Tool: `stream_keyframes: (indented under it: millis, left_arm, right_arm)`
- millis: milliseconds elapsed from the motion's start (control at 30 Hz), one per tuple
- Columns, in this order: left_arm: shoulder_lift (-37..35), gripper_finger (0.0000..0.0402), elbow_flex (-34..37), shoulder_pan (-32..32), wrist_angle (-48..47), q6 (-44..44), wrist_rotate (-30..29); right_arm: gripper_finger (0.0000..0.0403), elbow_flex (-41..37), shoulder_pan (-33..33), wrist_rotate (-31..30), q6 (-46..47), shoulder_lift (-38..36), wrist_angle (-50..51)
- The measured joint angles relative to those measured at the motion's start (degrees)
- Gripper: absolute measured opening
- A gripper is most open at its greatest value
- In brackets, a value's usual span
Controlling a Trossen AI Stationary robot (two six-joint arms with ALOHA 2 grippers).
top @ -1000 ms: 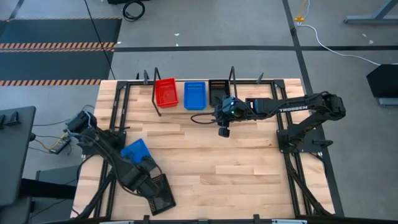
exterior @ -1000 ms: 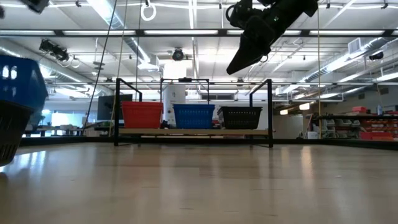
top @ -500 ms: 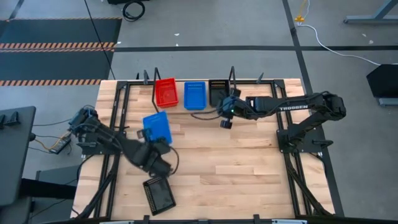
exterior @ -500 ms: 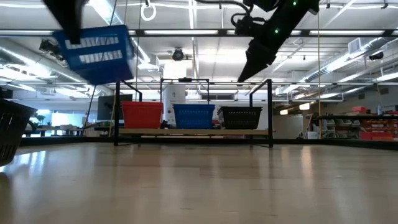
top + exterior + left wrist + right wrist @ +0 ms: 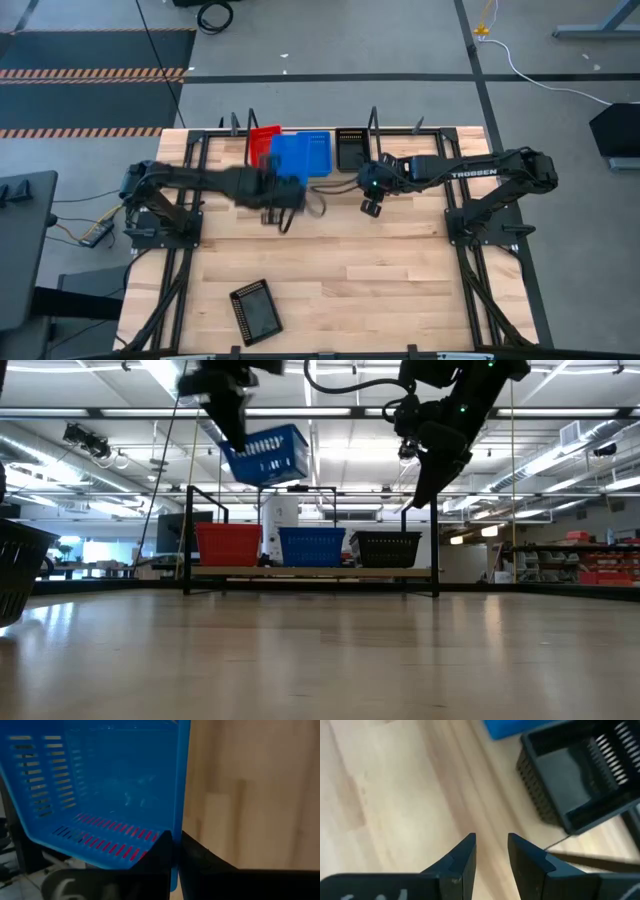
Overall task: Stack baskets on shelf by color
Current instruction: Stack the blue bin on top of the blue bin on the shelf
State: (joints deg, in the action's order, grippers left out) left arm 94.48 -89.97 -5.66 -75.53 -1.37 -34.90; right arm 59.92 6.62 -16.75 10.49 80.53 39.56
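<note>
The baskets are partly shelved: on the shelf (image 5: 310,571) at the far edge of the table (image 5: 350,270) stand a red pile (image 5: 228,544), a blue pile (image 5: 312,546) and a black pile (image 5: 387,548) side by side, red to the left, black to the right in the low view; how many baskets lie nested in each I cannot tell; one more blue basket (image 5: 266,455) hangs in the air above and just left of the blue pile, pinched by its rim in the clamped left gripper (image 5: 283,200), tilted rather than level; a lone black basket (image 5: 255,309) lies on the table near the front edge, well apart from everything else; so by my judgement the carried blue one has to be set into its pile, and the black one fetched after it; the right gripper (image 5: 490,855) hovers empty above the table just before the black pile, its jaws parted with a narrow gap and nothing between them; as for room, the middle of the table is bare wood; the tight places are the black wire uprights (image 5: 188,540) at the shelf ends and the red pile just beside the blue, whose rim a tilted basket could catch on its way down; the two grippers are near each other before the shelf, so the right arm might need to hold off while the left lowers its load.
</note>
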Motion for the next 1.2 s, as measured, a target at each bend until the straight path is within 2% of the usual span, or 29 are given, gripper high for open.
stream_keyframes:
  millis: [67,233,367,500,833,1033,1200]
  left_arm:
    - [0.00,0.0014,0.00,4.14,3.81,5.46,2.05]
    - [0.00,0.0014,0.00,12.47,13.33,14.73,11.78]
    - [0.34,0.0014,0.00,16.62,20.55,18.78,12.98]
    - [1.54,0.0014,-0.02,19.60,24.33,21.09,16.77]
    - [8.83,0.0015,0.02,22.53,24.07,21.53,18.14]
    - [9.90,0.0018,0.03,22.47,24.09,19.23,18.30]
    - [9.88,0.0041,0.02,22.48,24.00,16.41,18.25]
  right_arm:
    - [0.0119,-0.01,-1.62,-0.63,2.03,0.00,1.33]
    - [0.0119,-0.85,-5.21,-6.78,5.09,0.00,1.45]
    - [0.0119,-1.94,-6.45,-8.06,5.48,0.02,1.59]
    - [0.0119,-3.45,-6.56,-9.33,6.50,0.00,-0.21]
    - [0.0119,-4.70,-5.94,-9.36,6.02,0.00,-1.50]
    - [0.0119,-4.70,-5.67,-9.37,5.34,0.00,-1.44]
    - [0.0119,-4.70,-5.67,-9.61,4.17,0.00,-1.54]
